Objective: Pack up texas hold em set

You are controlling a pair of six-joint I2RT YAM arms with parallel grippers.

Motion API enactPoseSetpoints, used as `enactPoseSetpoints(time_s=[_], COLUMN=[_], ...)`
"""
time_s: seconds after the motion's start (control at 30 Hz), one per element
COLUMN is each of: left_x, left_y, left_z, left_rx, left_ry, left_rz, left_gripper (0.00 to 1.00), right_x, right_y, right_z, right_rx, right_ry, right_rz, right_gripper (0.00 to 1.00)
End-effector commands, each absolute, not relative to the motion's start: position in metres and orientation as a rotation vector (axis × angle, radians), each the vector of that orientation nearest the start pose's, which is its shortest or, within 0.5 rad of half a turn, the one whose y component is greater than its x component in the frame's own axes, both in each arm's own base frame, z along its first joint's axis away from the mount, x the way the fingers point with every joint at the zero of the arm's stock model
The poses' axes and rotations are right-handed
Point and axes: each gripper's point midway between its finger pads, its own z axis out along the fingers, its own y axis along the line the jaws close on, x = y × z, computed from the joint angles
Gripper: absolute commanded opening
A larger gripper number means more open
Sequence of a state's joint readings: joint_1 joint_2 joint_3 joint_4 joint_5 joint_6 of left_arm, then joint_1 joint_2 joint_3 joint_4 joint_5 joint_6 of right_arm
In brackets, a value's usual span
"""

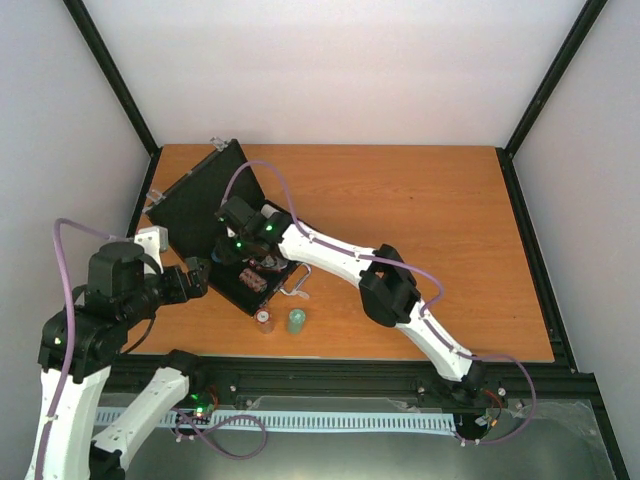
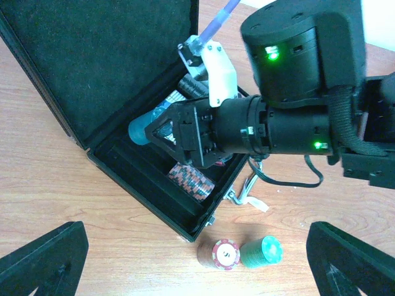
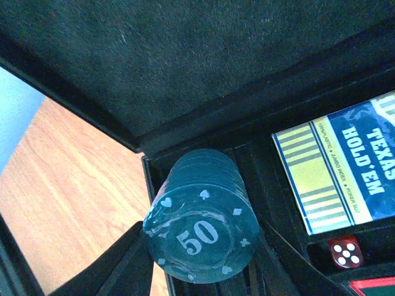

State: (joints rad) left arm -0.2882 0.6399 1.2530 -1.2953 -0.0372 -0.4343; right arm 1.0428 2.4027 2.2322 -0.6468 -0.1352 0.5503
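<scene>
Two chip stacks stand outside the case on the table (image 1: 420,220): a red-and-white stack (image 2: 226,254) and a green stack (image 2: 264,250). They are just beside each other, off the case's near corner, low in the left wrist view.

On my top feed the black case (image 1: 200,195) lies open at left centre. Its lid tilts back toward the upper left, and its silver handle (image 2: 244,194) points toward the loose stacks.

My right gripper (image 3: 200,250) is down inside the tray with its jaws clenched on a teal chip stack (image 3: 200,209) marked 50. The stack's face is turned to the wrist camera, at the tray's corner beside the lid hinge. I cannot tell whether it touches the tray floor.

Right of it in that view lies a card deck (image 3: 336,176) labelled Texas Hold'em. Just below the deck is a red die (image 3: 345,251) with white pips. A red-and-green striped chip stack (image 2: 191,179) lies on its side in the tray near the front wall.

My left gripper (image 2: 197,265) hovers over the table short of the case. Its jaws are spread wide and grasp nothing, with the fingers in the lower corners of its own view.
</scene>
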Motion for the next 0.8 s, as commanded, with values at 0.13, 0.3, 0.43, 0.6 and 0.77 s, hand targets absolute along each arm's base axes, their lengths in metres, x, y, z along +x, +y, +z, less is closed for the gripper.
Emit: enactPoseSetpoints(time_s=[0.13, 0.3, 0.43, 0.6, 0.77], left_x=[0.152, 0.150, 0.149, 0.149, 0.150], left_y=[-0.040, -0.040, -0.040, -0.039, -0.041], left_z=[0.301, 0.296, 0.293, 0.291, 0.289], left_rx=[-0.176, -0.169, -0.159, -0.153, -0.150], left_ry=[2.291, 2.308, 2.319, 2.325, 2.328], left_rz=[-0.344, -0.337, -0.331, -0.320, -0.324], left_gripper=[1.00, 1.00, 1.00, 1.00, 1.00], right_x=[0.306, 0.311, 0.313, 0.312, 0.306], right_y=[0.580, 0.585, 0.588, 0.577, 0.566], right_z=[0.112, 0.093, 0.083, 0.066, 0.066], right_rx=[-0.679, -0.677, -0.683, -0.694, -0.727], right_ry=[2.429, 2.413, 2.397, 2.444, 2.464], right_rz=[0.860, 0.827, 0.784, 0.693, 0.633], right_gripper=[0.33, 0.32, 0.32, 0.34, 0.53])
